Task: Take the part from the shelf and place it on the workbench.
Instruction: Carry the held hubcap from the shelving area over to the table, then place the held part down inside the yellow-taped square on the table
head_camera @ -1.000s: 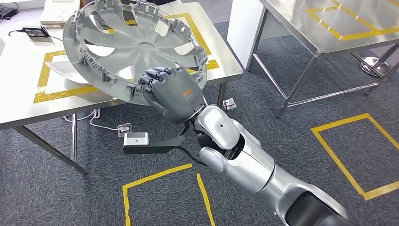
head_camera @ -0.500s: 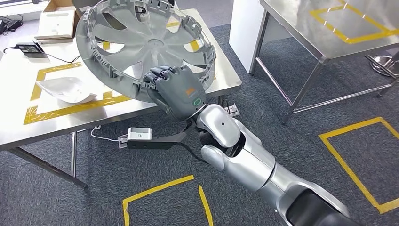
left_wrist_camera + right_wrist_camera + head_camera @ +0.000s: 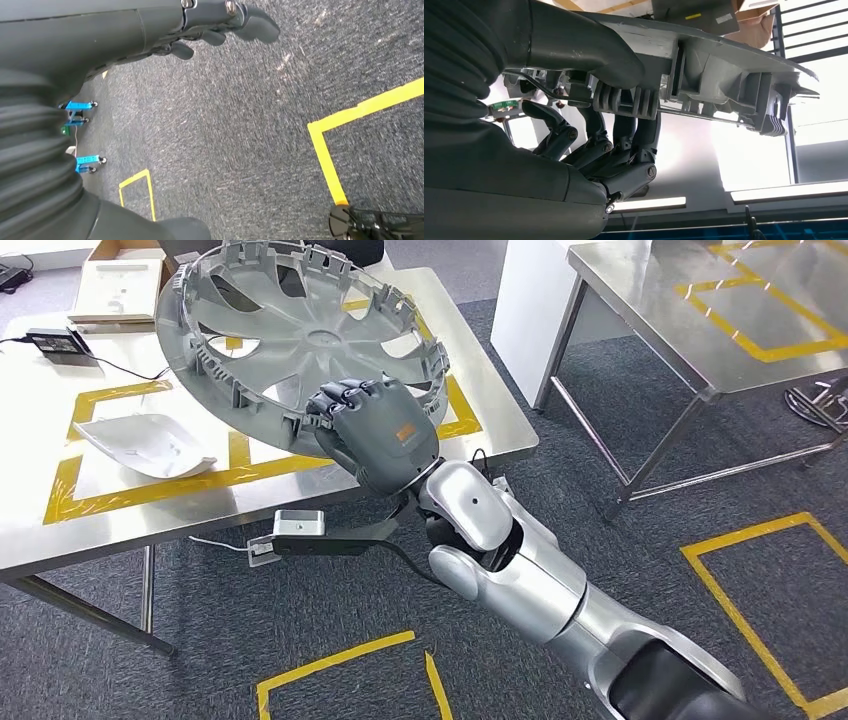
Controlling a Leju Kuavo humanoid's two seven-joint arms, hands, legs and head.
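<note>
Head view shows the right hand (image 3: 375, 430) gripping the near rim of the grey wheel cover (image 3: 300, 335), fingers (image 3: 345, 395) clamped over its edge, holding it tilted above the steel worktop (image 3: 120, 515), over the yellow tape rectangle (image 3: 150, 485) where a white curved part (image 3: 150, 445) lies; a flat cardboard box (image 3: 115, 285) sits at the far edge, its contents too indistinct to tell. Against half a second ago, the whole scene has shifted, so the camera moved, with the grip unchanged. Left wrist view shows the left hand (image 3: 200, 30) over grey carpet, fingers loosely curled on nothing.
</note>
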